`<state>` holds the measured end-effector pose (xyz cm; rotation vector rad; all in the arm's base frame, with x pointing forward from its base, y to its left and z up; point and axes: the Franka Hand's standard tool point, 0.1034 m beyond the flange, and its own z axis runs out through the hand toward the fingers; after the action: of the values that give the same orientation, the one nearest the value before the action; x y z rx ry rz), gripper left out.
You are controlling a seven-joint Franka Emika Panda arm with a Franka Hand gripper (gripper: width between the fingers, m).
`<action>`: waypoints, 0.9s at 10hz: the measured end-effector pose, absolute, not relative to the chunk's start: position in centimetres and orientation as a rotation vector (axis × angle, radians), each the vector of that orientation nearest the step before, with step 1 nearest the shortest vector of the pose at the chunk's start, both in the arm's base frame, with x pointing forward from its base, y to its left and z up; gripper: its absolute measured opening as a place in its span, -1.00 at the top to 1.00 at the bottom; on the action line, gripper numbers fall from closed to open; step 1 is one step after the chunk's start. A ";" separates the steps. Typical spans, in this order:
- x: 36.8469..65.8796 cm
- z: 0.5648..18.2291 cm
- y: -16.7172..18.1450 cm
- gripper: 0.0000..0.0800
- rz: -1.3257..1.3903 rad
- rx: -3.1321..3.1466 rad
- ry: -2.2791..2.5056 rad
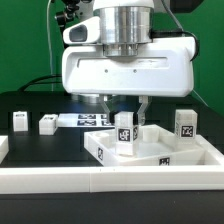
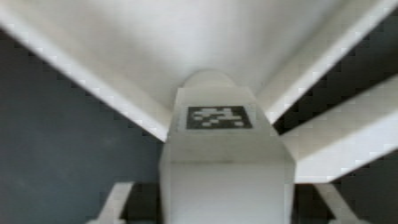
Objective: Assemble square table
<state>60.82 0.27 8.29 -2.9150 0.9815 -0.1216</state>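
Observation:
The white square table top (image 1: 160, 152) lies on the black table at the exterior view's right, recessed face up. A white leg peg (image 1: 124, 135) with a tag stands upright in it. My gripper (image 1: 126, 120) is straight above this peg, with one finger on each side of it. In the wrist view the peg (image 2: 217, 130) sits between the fingers (image 2: 118, 200) and my gripper (image 2: 221, 205) is closed on it. A second tagged peg (image 1: 185, 125) stands at the top's right corner. Two more pegs (image 1: 20, 121) (image 1: 47, 123) lie at the left.
The marker board (image 1: 84, 120) lies flat behind the table top, left of my gripper. A long white rail (image 1: 90, 183) runs along the front edge of the black table. The top's raised white walls (image 2: 98, 70) show on both sides of the peg in the wrist view.

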 end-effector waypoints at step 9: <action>61.0 8.1 3.0 0.27 -0.063 -2.155 2.100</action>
<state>61.02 2.96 8.08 -2.1553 2.0995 -0.0635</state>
